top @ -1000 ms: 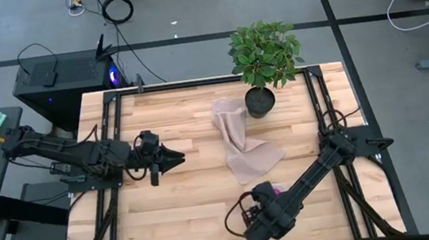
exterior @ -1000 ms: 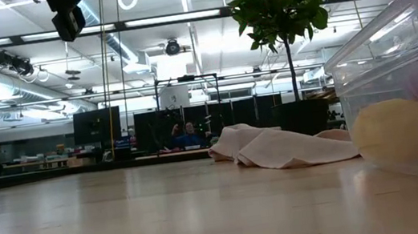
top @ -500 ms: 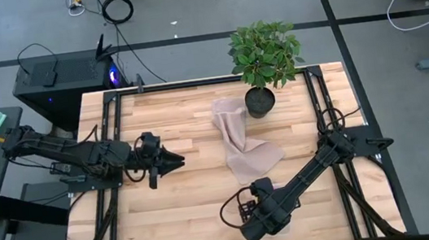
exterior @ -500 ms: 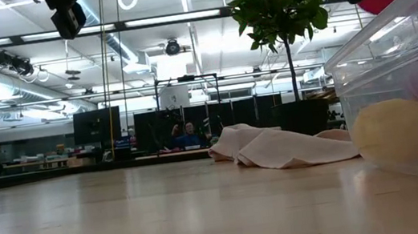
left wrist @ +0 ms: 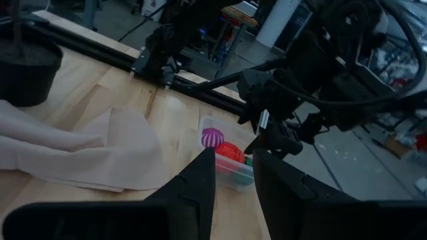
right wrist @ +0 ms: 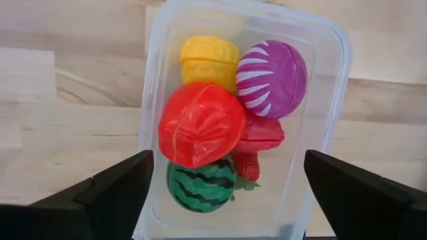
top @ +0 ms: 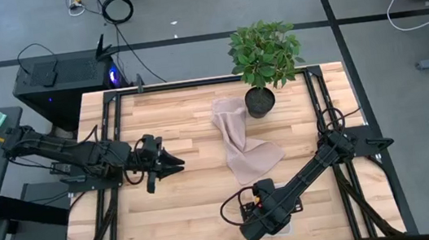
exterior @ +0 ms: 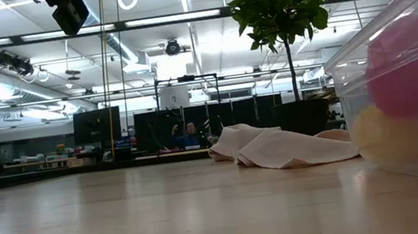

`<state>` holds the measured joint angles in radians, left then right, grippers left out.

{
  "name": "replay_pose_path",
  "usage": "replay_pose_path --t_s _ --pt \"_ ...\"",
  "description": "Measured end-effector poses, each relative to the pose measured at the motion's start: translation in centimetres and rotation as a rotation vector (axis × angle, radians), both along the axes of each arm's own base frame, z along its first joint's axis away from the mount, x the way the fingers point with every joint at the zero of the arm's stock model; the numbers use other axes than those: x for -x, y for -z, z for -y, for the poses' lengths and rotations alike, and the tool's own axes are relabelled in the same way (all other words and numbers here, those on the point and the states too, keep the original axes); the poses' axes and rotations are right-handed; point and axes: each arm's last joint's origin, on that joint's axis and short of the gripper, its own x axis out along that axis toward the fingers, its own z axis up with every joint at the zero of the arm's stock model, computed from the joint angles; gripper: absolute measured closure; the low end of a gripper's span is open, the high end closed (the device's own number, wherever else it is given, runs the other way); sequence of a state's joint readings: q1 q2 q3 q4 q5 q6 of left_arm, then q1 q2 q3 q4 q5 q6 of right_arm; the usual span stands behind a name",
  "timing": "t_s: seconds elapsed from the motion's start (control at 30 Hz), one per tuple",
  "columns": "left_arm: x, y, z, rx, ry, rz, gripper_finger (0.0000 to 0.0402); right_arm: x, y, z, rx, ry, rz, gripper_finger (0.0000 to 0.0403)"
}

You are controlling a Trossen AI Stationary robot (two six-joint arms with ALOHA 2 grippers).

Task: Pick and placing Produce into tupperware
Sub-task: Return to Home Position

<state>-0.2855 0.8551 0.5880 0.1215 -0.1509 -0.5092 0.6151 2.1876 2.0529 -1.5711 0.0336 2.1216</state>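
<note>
The clear tupperware (right wrist: 243, 120) stands on the wooden table near its front edge, right of centre; it also shows in the low view (exterior: 351, 90) and the left wrist view (left wrist: 233, 170). In it lie a yellow piece (right wrist: 203, 57), a purple-magenta striped one (right wrist: 270, 80), a big red one (right wrist: 200, 127), a smaller red one (right wrist: 263, 137) and a striped green one (right wrist: 200, 183). My right gripper (right wrist: 228, 160) hangs open and empty just above it, a finger on either side, and hides most of it in the high view (top: 255, 213). My left gripper (top: 178, 167) waits over the table's left part, fingers a narrow gap apart, empty.
A beige cloth (top: 242, 145) lies crumpled behind the tupperware at the table's middle. A potted plant (top: 264, 56) stands at the far edge. Bare wood shows between the two arms and along the near left. A person (exterior: 189, 132) sits far off in the room.
My right gripper has stayed over the tupperware with the big red piece and has let it go. The piece now lies in the tupperware on top of the others.
</note>
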Motion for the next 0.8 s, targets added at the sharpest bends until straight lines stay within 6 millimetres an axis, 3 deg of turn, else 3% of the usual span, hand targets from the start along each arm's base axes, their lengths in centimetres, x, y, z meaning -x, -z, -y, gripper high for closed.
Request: replay_pose_path --t_s 0.13,0.23,0.37,0.5,0.53,0.67,0.8 --pt "0.0 0.0 0.1 -0.05 0.04 0.007 0.0294 -0.1 0.0 0.1 -0.004 0.01 -0.002 0.0016" --pt "0.0 0.0 0.1 -0.051 0.044 0.007 0.0294 -0.4 -0.3 0.3 -0.015 -0.02 0.005 0.0065" --pt "0.0 0.0 0.0 -0.075 0.045 0.011 0.0294 -1.3 -1.0 1.1 -0.063 -0.145 0.065 0.0191" --pt "0.0 0.0 0.0 -0.1 0.049 0.016 0.0294 -3.0 -2.6 1.9 -0.109 -0.352 0.251 0.0358" --pt "0.0 0.0 0.1 -0.103 0.053 0.016 0.0294 -3.4 -3.0 2.0 -0.122 -0.419 0.306 0.0379" --pt "0.1 -0.1 0.1 -0.13 0.097 0.032 0.0299 -4.6 -4.8 2.1 -0.157 -0.687 0.482 0.039" --pt "0.4 -0.5 0.1 -0.14 0.122 0.057 0.0309 -4.0 -6.1 2.9 -0.226 -0.92 0.476 0.0396"
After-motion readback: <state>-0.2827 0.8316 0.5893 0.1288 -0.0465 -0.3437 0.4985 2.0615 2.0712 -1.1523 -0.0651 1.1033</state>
